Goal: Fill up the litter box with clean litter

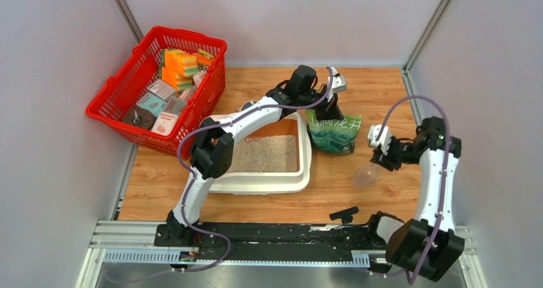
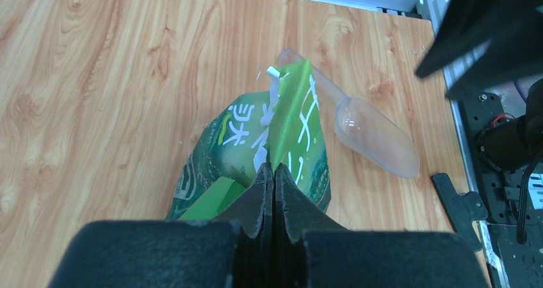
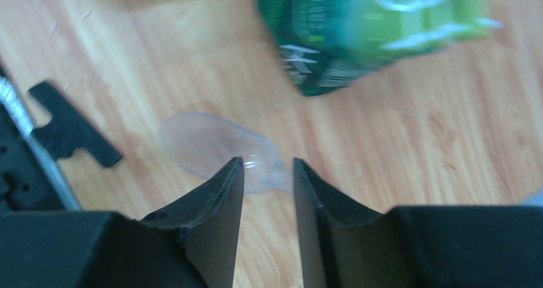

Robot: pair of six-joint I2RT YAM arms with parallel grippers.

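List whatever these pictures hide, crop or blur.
- Top view: the left arm's elbow covers the litter box's left side.
- Left wrist view: the left fingers hide the green bag's gripped part.
- Right wrist view: the bag is blurred, cropped at the top edge; the right fingers hide the scoop's handle.
- Top view: the red basket's labels are too small.
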